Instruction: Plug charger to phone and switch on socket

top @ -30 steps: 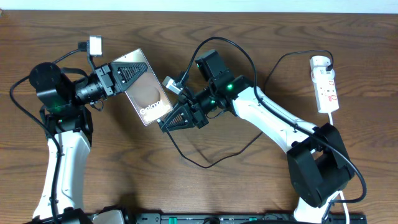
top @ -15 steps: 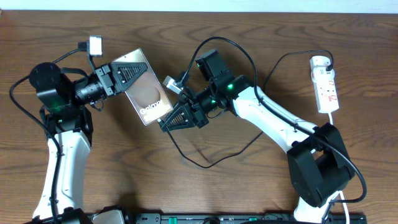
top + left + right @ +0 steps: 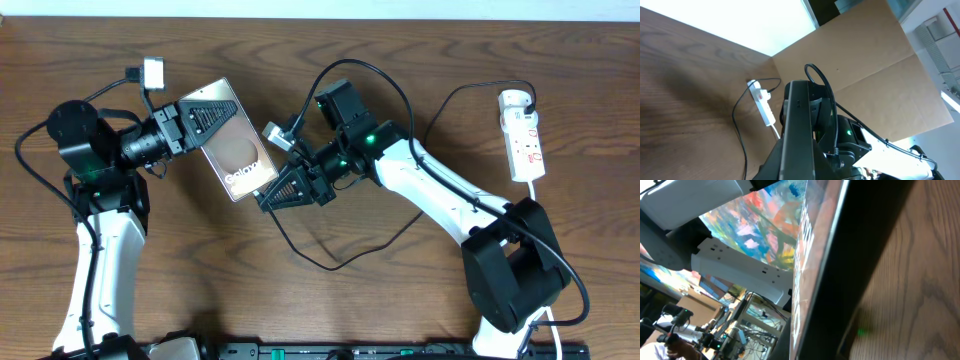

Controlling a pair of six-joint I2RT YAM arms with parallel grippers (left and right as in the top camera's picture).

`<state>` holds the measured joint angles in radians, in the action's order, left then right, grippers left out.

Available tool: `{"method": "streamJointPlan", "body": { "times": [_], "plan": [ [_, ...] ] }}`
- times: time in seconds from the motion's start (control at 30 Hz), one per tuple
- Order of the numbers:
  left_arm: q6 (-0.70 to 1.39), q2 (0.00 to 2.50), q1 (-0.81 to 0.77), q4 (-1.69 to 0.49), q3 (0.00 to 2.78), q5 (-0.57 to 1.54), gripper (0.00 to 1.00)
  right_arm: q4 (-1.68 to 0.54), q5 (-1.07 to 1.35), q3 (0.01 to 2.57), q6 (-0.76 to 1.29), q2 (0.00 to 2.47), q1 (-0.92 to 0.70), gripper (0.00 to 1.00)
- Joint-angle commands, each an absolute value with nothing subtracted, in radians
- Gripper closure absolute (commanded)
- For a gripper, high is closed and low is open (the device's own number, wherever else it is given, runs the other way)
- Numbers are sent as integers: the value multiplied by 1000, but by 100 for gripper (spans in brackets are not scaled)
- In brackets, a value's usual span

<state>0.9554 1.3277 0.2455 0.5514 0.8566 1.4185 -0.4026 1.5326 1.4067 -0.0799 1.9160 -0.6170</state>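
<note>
The phone [image 3: 240,150] is held tilted above the table, "Galaxy" lettering facing up. My left gripper [image 3: 230,108] is shut on its upper end; in the left wrist view the phone [image 3: 797,130] is a dark slab between the jaws. My right gripper [image 3: 264,199] is at the phone's lower end, jaws together where the charger cable [image 3: 320,262] ends. The plug tip itself is hidden. The right wrist view is filled by the phone's glossy face [image 3: 815,270] and dark edge. The socket [image 3: 524,140] lies at the far right, also visible in the left wrist view [image 3: 762,102].
The black cable runs from the socket's top end across the table, passes under my right arm [image 3: 430,185] and loops on the wood below it. My left arm's small white wrist camera with a black lead is at the top left.
</note>
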Motion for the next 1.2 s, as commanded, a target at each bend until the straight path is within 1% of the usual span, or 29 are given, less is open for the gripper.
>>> {"method": "streamJointPlan", "body": {
  "times": [0.0,0.4,0.77,1.03,1.17],
  "plan": [
    [913,1326,239,562,867,1463,92,-400,1560,1404,-76,1916,-597,99],
    [909,1326,239,562,867,1473,93,-398,1560,1404,-84,1916,-595,99],
    [912,1326,238,562,867,1427,93,-361,1560,1404,-80,1916,-597,99],
    [870,1326,218,562,865,1414,93,-216,1560,1404,56,1916,-597,99],
    [852,1326,212,563,862,1401,93,-202,1560,1404,68,1916,-596,99]
  ]
}}
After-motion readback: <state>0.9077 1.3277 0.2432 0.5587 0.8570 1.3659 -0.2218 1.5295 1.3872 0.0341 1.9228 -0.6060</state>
